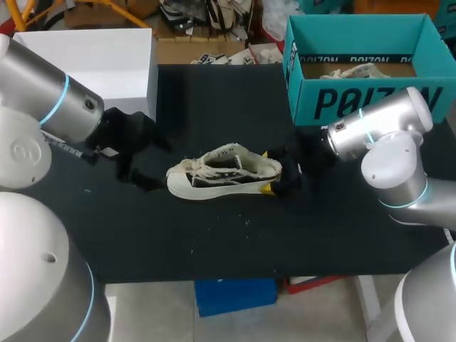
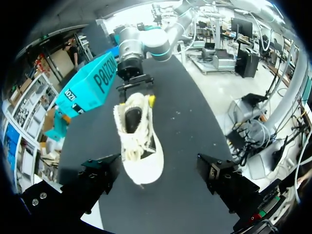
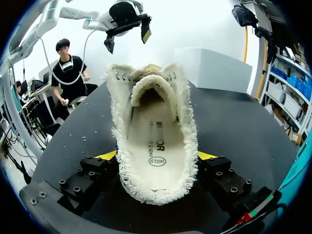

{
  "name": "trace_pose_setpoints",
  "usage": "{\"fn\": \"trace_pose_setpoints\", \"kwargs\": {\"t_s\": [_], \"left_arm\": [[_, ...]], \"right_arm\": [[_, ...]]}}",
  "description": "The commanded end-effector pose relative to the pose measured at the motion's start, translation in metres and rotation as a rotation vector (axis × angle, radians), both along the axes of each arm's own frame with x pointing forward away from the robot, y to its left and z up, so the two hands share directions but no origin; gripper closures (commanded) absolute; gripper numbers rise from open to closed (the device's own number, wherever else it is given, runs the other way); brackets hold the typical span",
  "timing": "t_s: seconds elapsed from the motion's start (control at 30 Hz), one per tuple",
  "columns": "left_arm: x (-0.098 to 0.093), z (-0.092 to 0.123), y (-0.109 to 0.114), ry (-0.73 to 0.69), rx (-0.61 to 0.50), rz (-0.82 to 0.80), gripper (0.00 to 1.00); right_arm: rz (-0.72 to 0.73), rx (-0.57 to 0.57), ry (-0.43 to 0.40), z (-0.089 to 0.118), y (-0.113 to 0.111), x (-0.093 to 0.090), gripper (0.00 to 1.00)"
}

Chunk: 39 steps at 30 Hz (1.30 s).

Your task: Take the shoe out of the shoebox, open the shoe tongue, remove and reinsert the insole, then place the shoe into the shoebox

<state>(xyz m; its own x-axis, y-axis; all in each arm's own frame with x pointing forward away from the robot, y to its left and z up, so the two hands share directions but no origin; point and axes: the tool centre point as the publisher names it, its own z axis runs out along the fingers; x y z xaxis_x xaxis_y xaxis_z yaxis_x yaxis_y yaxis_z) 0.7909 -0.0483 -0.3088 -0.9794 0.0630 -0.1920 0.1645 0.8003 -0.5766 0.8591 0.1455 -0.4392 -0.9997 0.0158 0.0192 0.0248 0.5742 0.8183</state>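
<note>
the shoe (image 1: 224, 173) is out of the shoebox (image 1: 356, 100) and stands on its sole in the middle of the black surface (image 1: 214, 242), well apart from the box, with its toe towards your left arm and its heel towards your right.

your right tool (image 3: 157, 158) is clamped on the shoe, a yellow tip pressed against each side of the heel end. your left tool (image 2: 158, 176) is released, its fingers spread wide, with the toe just ahead of them and nothing touching.

expect a light canvas shoe. the upper looks soft and frayed along its edges and will likely buckle under a hard squeeze. the rubber sole and heel are probably the stiff parts, so the heel grip you have is a good anchor.

the tongue (image 3: 148, 80) is floppy fabric. pinch it by its free top edge and lift gently rather than pushing on it.

the insole (image 3: 153, 141) lies flat inside, looks thin and bendy, and may cling to the footbed. take it at the heel end, where the opening is widest, and peel it up. for reinserting, i judge that it will crease if fed in too fast.
</note>
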Motion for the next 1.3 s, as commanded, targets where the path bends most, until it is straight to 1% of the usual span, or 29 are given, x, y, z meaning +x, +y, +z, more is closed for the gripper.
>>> {"fn": "trace_pose_setpoints", "kwargs": {"t_s": [0.03,0.1,0.13,0.67,0.7,0.77,0.8,0.87,0.93,1.0,1.3], "left_arm": [[0.002,0.009,-0.012,0.26,0.069,0.3,0.0],[0.001,0.008,-0.015,0.494,-0.074,0.36,0.0],[0.0,0.009,-0.017,0.536,-0.086,0.373,0.0],[0.0,0.009,-0.017,0.536,-0.086,0.373,0.0],[0.005,0.008,-0.024,0.525,-0.12,0.489,0.0],[0.012,0.01,-0.038,0.55,-0.176,0.623,0.0],[0.014,0.013,-0.044,0.567,-0.18,0.685,0.0],[0.018,0.017,-0.056,0.545,-0.181,0.807,0.0],[0.024,0.026,-0.068,0.542,-0.225,0.97,0.0],[0.029,0.038,-0.073,0.576,-0.248,1.104,0.0],[0.029,0.038,-0.073,0.576,-0.248,1.104,0.0]], "right_arm": [[-0.001,-0.001,0.001,-0.003,0.002,0.002,1.0],[-0.001,-0.001,0.001,-0.003,0.002,0.002,1.0],[-0.001,-0.001,0.001,-0.003,0.002,0.002,1.0],[-0.001,-0.001,0.001,-0.003,0.002,0.002,1.0],[-0.001,-0.001,0.001,-0.003,0.002,0.002,1.0],[-0.001,-0.001,0.001,-0.003,0.002,0.002,1.0],[-0.001,-0.001,0.001,-0.003,0.002,0.002,1.0],[-0.001,-0.001,0.001,-0.003,0.002,0.002,1.0],[-0.001,-0.001,0.001,-0.003,0.002,0.002,1.0],[-0.001,-0.001,0.001,-0.003,0.002,0.002,1.0],[-0.001,-0.001,0.001,-0.003,0.002,0.002,1.0]]}}
